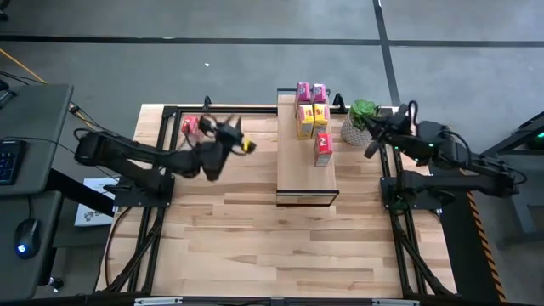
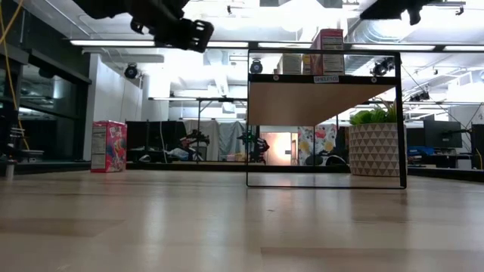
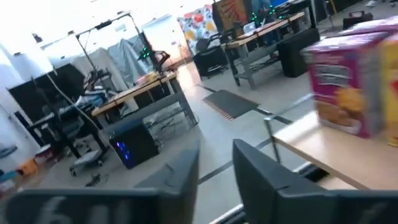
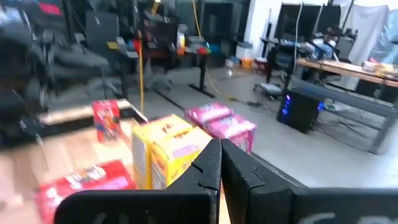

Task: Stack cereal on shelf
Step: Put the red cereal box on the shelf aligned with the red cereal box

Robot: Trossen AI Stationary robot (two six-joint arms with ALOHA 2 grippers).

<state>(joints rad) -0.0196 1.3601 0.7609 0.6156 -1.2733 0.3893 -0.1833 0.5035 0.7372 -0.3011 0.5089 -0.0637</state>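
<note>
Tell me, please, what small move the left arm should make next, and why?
Probably swing the open left gripper toward the red box on the table: it hangs empty, and five boxes already stand on the shelf. The right gripper waits by the plant.

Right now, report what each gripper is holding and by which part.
Nothing is held. The left gripper is open and empty in the air left of the shelf; the right gripper is shut on nothing beside the plant.

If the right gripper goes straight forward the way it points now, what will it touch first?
Probably the yellow cereal boxes on the shelf. The right gripper, fingers shut, aims at them, with the pink boxes just beyond. Depth is unclear, so it might pass above them.
</note>
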